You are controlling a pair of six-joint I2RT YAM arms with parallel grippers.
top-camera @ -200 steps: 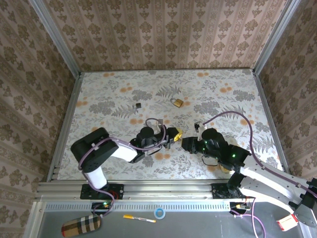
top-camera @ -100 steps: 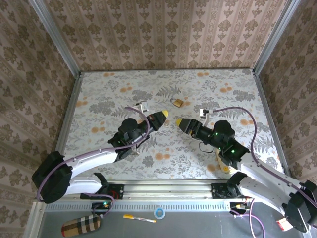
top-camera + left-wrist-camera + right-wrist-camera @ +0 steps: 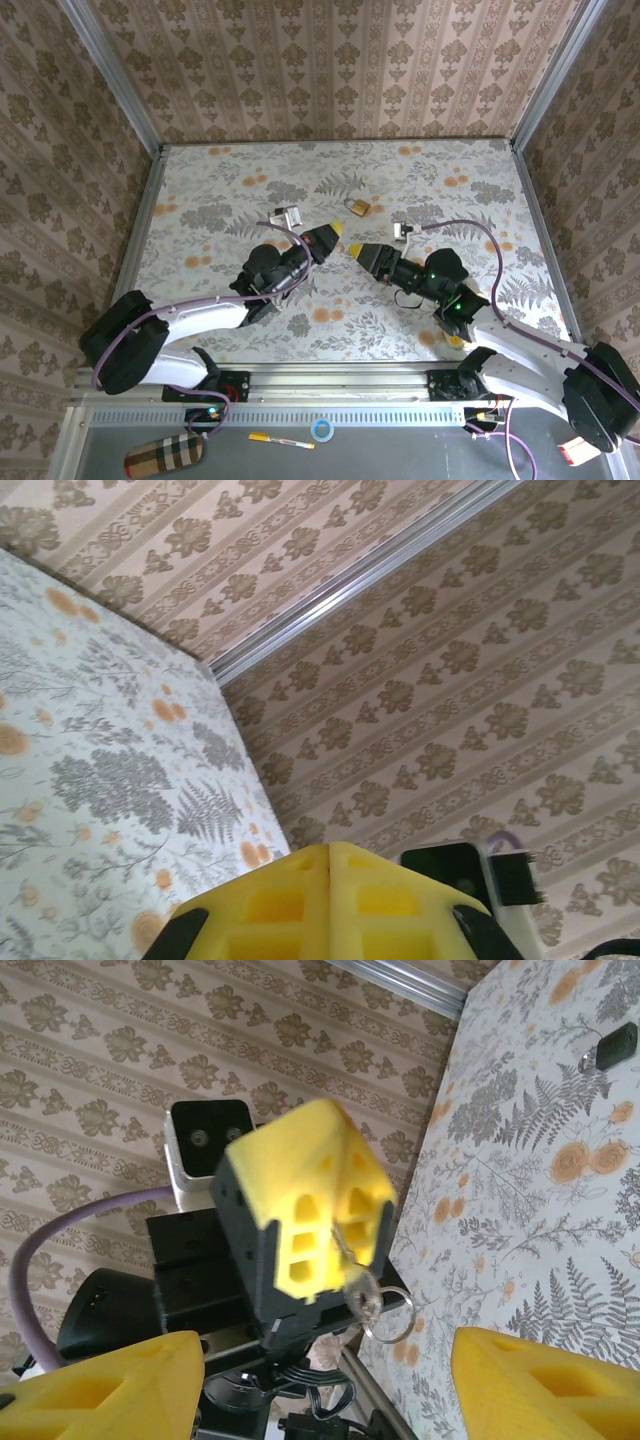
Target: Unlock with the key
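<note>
No writing, label, brand, number or sign can be read on anything in these views.

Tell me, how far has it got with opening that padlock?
Nothing looks done: the padlock lies apart from both claws. In hand: the shut left claw pinches a ringed metal piece, maybe a key; the right claw is open. Left: reaching the padlock, inserting, turning.

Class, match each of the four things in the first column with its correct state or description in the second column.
Column one:
1. padlock
2. left end effector
3. right end effector
4. key

Column two:
A. open
B. ringed, held in the left claw
C. brass body, silver shackle
D. shut on a ringed metal piece

Pairs: 1-C, 2-D, 3-A, 4-B
</note>
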